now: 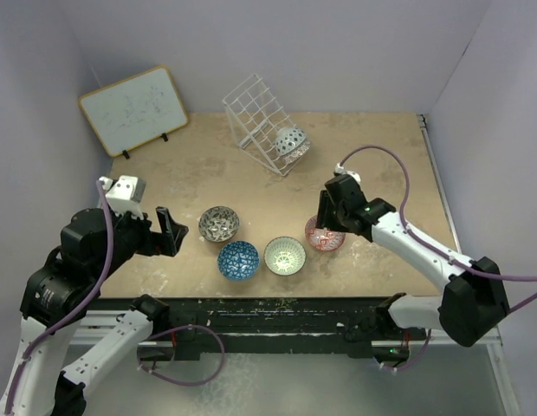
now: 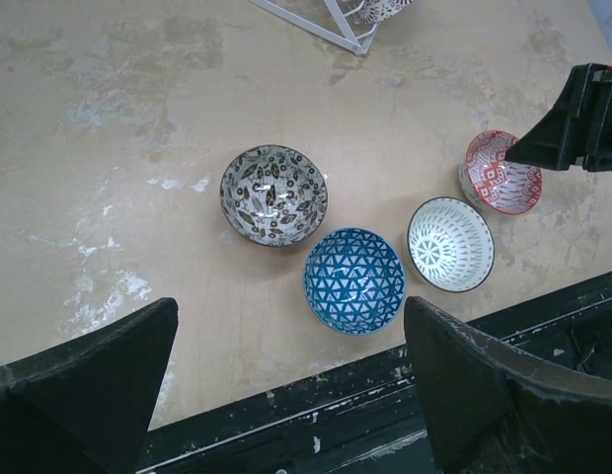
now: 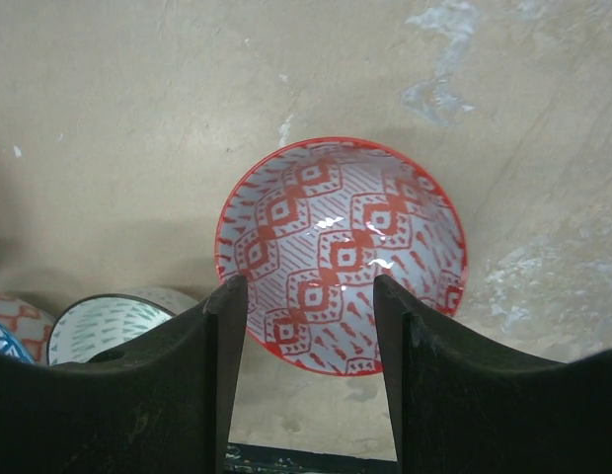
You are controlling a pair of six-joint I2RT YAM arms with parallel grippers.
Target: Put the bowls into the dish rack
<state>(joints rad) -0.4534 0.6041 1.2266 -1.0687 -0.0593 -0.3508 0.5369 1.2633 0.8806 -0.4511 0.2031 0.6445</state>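
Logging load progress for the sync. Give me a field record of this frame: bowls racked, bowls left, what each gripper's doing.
rack: dish rack, tilted, at the back of the table
racked: light blue bowl, one only
on table: grey-silver bowl, dark blue bowl, green-white bowl, red bowl
right gripper: open, over the red bowl's near rim, no grip visible
left gripper: open, empty, left of the grey-silver bowl
other: whiteboard, back left
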